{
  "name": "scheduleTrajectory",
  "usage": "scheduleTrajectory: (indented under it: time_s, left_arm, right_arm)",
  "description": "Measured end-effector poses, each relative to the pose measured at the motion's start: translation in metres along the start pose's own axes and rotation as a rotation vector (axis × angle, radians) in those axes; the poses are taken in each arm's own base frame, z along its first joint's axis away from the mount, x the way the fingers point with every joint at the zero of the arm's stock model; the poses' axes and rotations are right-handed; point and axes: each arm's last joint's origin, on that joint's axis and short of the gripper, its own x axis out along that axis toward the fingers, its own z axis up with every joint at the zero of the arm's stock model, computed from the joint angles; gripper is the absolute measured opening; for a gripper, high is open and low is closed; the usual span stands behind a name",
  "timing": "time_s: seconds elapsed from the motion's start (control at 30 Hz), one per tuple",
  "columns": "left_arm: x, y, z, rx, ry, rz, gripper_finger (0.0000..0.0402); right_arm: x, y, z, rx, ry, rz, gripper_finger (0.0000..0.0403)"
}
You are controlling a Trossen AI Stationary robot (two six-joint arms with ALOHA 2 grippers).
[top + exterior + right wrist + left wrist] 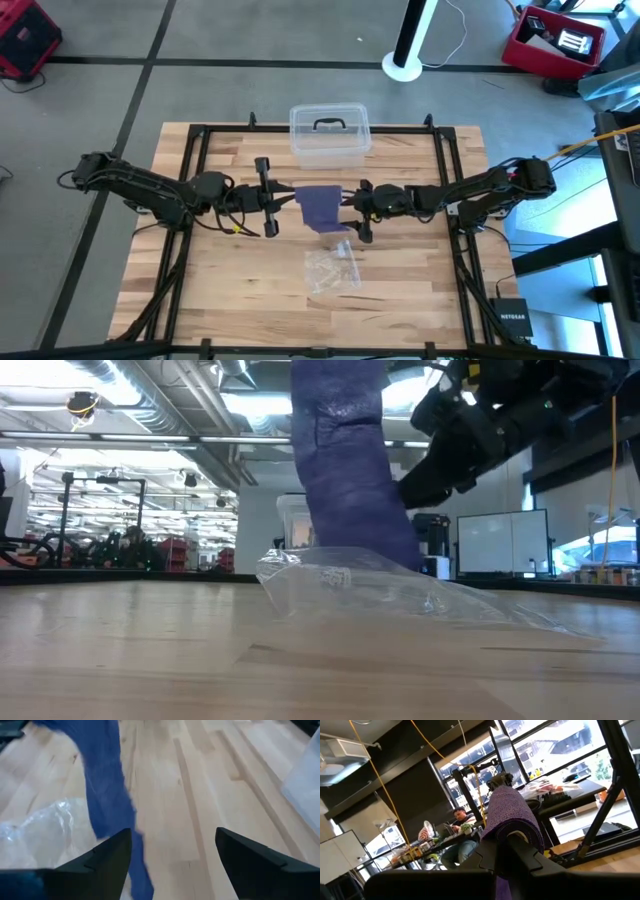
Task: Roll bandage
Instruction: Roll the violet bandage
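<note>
The left gripper (283, 197) sits left of the table's middle, raised above the wood, its fingers pinched tight on the rolled end of the bandage (320, 206); in the left wrist view the purple fabric (512, 815) curves over the dark fingers (520, 855) as a partly wound roll. From that grip the dark blue-purple strip hangs down at the centre of the wooden table (240, 280), and in the low view it drops as a broad band (350, 470) behind a clear crinkly plastic bag (400, 595) that lies on the boards just in front of it. Behind the strip, at the table's far edge, stands a clear plastic box with a black handle (329, 132). To the right, the right gripper (352, 205) is just beside the strip with its fingers spread wide and nothing between them; its wrist view shows the fabric (107, 790) hanging past one finger (107, 855).
</note>
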Motion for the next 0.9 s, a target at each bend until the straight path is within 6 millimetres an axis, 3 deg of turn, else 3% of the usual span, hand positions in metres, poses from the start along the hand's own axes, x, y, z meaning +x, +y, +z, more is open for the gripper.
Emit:
scheduleTrajectory:
  time_s: [0.4,0.73,0.9]
  left_arm:
    - [-0.003,0.002,0.002,0.123,-0.002,-0.023,0.0011]
    - [-0.008,0.016,0.005,0.032,0.018,0.053,0.0011]
    - [-0.008,0.012,0.000,-0.010,0.010,-0.070,0.0011]
  right_arm:
    - [-0.005,-0.001,0.012,-0.016,-0.109,-0.054,0.0289]
    - [-0.005,0.015,0.014,0.023,-0.148,-0.002,0.0289]
    - [0.004,0.024,0.011,0.027,-0.176,0.027,0.0289]
